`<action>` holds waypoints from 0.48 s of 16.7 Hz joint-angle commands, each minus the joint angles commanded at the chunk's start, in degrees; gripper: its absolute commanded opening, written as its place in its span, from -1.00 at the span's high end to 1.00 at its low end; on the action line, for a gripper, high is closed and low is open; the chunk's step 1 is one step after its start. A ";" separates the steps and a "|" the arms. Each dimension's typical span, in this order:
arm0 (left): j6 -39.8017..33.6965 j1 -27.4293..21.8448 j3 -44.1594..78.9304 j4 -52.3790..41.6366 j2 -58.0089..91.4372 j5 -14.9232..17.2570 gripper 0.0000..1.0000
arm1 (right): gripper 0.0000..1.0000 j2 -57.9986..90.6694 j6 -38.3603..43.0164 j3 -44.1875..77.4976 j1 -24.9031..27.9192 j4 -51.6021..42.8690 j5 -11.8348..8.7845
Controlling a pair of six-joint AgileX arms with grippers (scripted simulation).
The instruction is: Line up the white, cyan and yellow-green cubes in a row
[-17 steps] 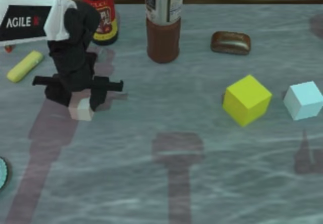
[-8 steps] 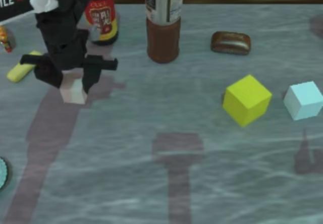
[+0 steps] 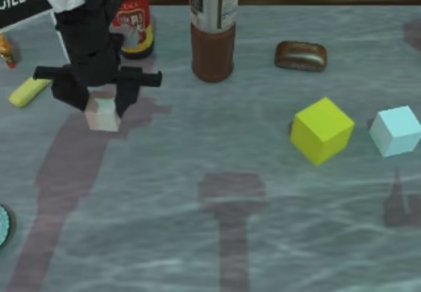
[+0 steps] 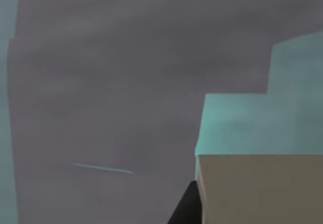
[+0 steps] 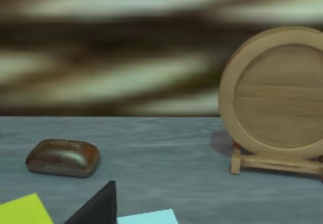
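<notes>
Your left claw (image 3: 100, 102) pinches the white cube (image 3: 104, 114) at far left; carry it right (the yellow-green cube (image 3: 321, 129) and cyan cube (image 3: 395, 130) sit there). Right claw state: cannot tell.

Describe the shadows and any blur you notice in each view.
Top view: long arm shadows streak the table; one trails from the left claw holding the white cube. Left wrist view: mostly shadowed table. Right wrist view: the backdrop is smeared, the wooden disc crisp.
</notes>
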 joint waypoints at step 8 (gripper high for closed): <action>-29.36 -24.41 8.82 -5.88 4.59 -0.54 1.00 | -1.00 0.00 0.00 0.00 0.00 0.00 0.00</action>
